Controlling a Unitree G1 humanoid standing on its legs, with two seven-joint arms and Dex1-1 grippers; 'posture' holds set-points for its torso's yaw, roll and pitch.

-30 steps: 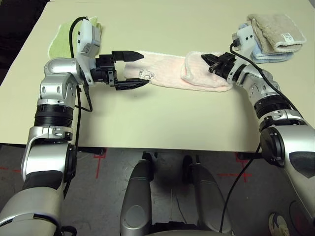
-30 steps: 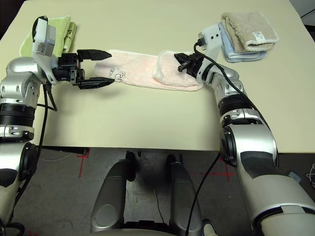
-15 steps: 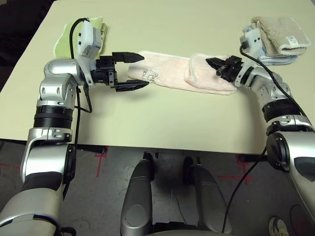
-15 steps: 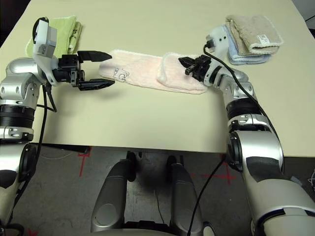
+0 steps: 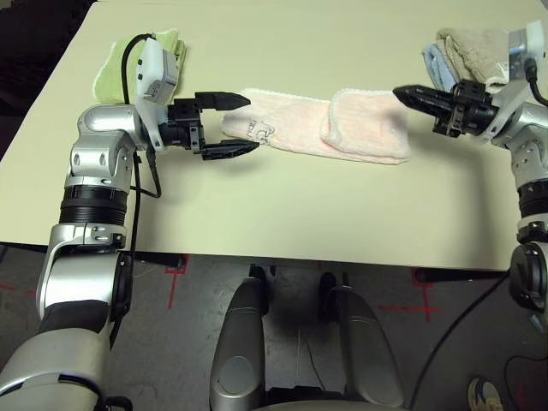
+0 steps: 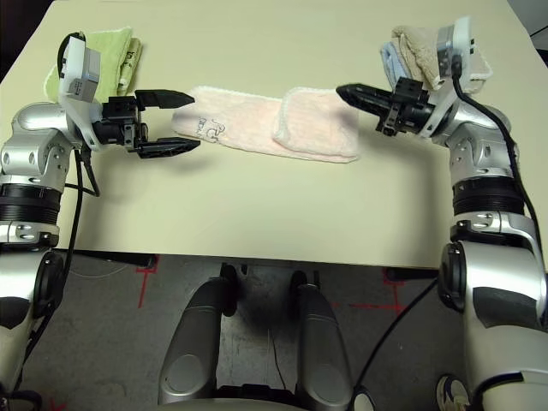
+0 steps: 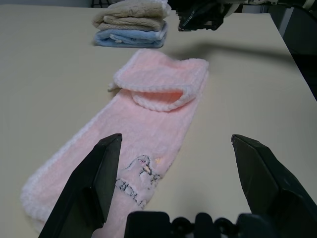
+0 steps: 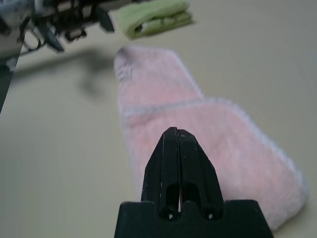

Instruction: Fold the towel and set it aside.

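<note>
The pink towel (image 5: 317, 133) lies as a long strip on the counter (image 5: 282, 214), its right end already folded over. Our left tool (image 5: 227, 125) hangs released at the logo end; our right tool (image 5: 417, 96) is clenched and empty, clear of the cloth. We should grip the left end by both corners and lay it squarely over the fold. The left wrist view shows the overlap's raised lip.

A pale pink terry towel (image 5: 317, 133) with white scalloped trim and a small dark embroidered logo (image 7: 138, 174) lies on the cream-beige table (image 5: 274, 214), a lime-green folded towel (image 5: 116, 68) near its far left corner, beige (image 7: 132, 12) over light-blue (image 7: 130, 37) folded towels near its far right.
</note>
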